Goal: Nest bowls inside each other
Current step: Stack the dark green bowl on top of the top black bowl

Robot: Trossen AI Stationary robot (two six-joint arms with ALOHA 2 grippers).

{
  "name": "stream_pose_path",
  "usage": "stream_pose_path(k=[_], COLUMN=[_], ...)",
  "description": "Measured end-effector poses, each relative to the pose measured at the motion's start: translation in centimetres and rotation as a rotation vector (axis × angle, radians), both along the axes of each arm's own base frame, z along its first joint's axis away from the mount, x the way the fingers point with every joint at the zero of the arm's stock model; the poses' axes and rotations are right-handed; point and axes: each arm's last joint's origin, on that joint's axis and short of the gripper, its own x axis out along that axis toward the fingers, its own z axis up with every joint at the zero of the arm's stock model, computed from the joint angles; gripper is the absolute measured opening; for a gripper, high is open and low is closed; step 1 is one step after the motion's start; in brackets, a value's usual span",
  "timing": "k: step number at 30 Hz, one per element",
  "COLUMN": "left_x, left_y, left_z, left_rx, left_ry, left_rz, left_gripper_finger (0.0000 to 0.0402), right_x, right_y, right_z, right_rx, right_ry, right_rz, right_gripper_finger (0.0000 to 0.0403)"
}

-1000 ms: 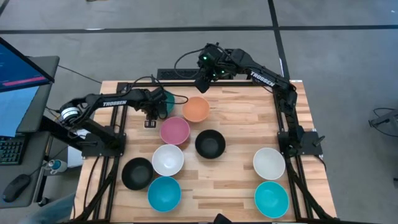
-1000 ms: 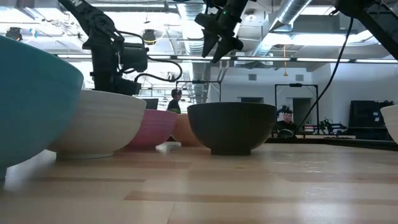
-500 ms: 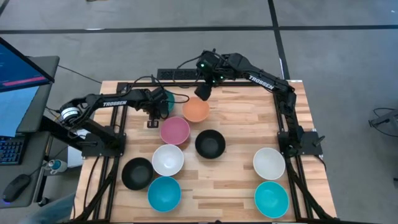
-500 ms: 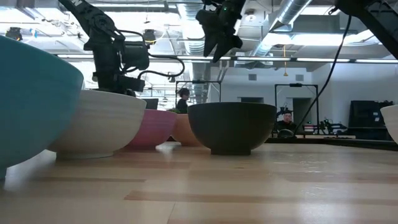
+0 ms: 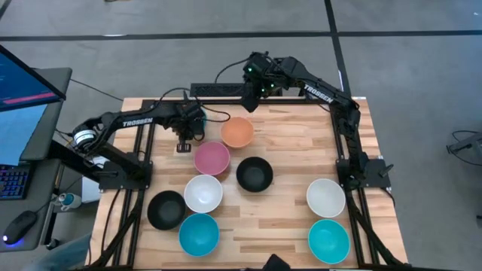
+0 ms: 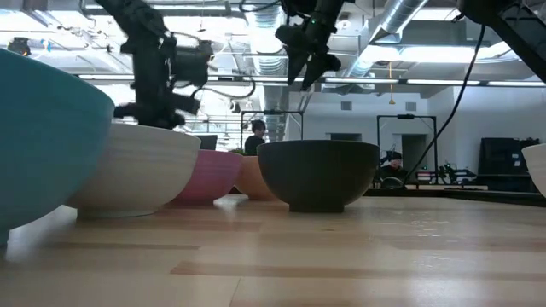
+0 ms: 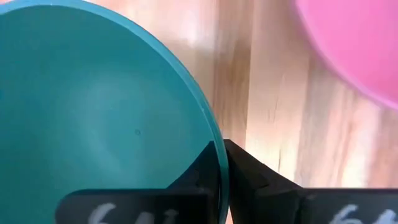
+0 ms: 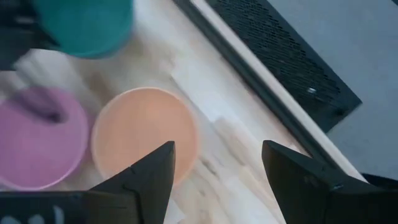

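Observation:
The dark green bowl (image 7: 93, 118) sits at the far left of the table, mostly under my left gripper (image 5: 190, 126), which is shut on its rim. The orange bowl (image 5: 238, 132) rests on its base just right of it. My right gripper (image 5: 248, 99) hangs open above the orange bowl's far side, touching nothing. Pink (image 5: 212, 158), black (image 5: 254, 174) and white (image 5: 203, 193) bowls stand in the middle. Another black bowl (image 5: 166, 209) and a turquoise one (image 5: 199, 233) stand near the front left. My left gripper pinches the dark green bowl's rim (image 7: 210, 127) on the side toward the pink bowl, one finger (image 7: 199, 171) inside the bowl and one (image 7: 249, 171) outside. The fingers come from above, pointing down. Whether the bowl is clear of the table I cannot tell.
A white bowl (image 5: 326, 197) and a turquoise bowl (image 5: 329, 240) stand at the front right. A black power strip (image 8: 280, 56) lies along the table's far edge. Bare wood lies between the middle bowls and the right pair.
My left gripper has shut on the dark green bowl's rim and shifted slightly toward the table's right. My right gripper has stayed open above the orange bowl, dipping a little toward it and rising again.

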Motion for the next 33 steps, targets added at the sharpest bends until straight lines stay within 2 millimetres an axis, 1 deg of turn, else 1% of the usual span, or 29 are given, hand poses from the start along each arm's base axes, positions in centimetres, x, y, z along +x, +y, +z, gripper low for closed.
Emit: stream_pose_path(k=[4, 7, 11, 14, 18, 20, 24, 26, 28, 30, 33], left_x=[1.1, 2.2, 3.9, 4.9, 5.5, 5.9, 7.0, 7.9, 9.2, 10.6, 12.7], left_y=[-0.2, -0.9, -3.0, -4.9, -6.8, -8.1, -12.2, -14.3, -16.1, -17.6, -18.9], left_z=[3.8, 6.5, 9.8, 11.3, 11.5, 11.6, 11.9, 11.7, 10.9, 9.5, 6.9], left_rx=[0.012, 0.023, -0.002, -0.017, -0.039, -0.053, -0.06, -0.028, -0.008, -0.045, -0.066], left_ry=[-0.026, -0.081, -0.195, -0.258, -0.265, -0.272, -0.337, -0.37, -0.381, -0.344, -0.185], left_rz=[0.004, -0.01, -0.084, -0.163, -0.241, -0.31, -0.465, -0.531, -0.589, -0.64, -0.692], left_gripper_finger=[0.0001, 0.0001, 0.0, 0.0, 0.0, 0.0, 0.0, 0.0, 0.0, 0.0, 0.0], right_x=[-0.8, -1.3, -2.0, -2.5, -3.4, -4.0, -5.2, -6.1, -7.0, -7.9, -8.8], right_y=[-1.5, -2.4, -3.5, -4.4, -5.9, -6.6, -8.3, -9.1, -9.7, -9.8, -9.5], right_z=[-0.6, -1.5, -2.1, -2.3, -2.3, -2.3, -2.2, -1.8, -1.1, -0.3, 1.0], right_rx=[0.009, 0.026, 0.023, 0.018, 0.016, 0.017, 0.017, 0.009, 0.019, 0.038, 0.022], right_ry=[0.025, 0.064, 0.102, 0.107, 0.095, 0.095, 0.083, 0.06, 0.015, -0.025, -0.054], right_rz=[-0.034, -0.052, -0.058, -0.083, -0.129, -0.152, -0.2, -0.223, -0.233, -0.23, -0.229], right_gripper_finger=[0.0265, 0.0265, 0.0265, 0.0265, 0.0265, 0.0265, 0.0265, 0.0265, 0.0265, 0.0265, 0.0265])
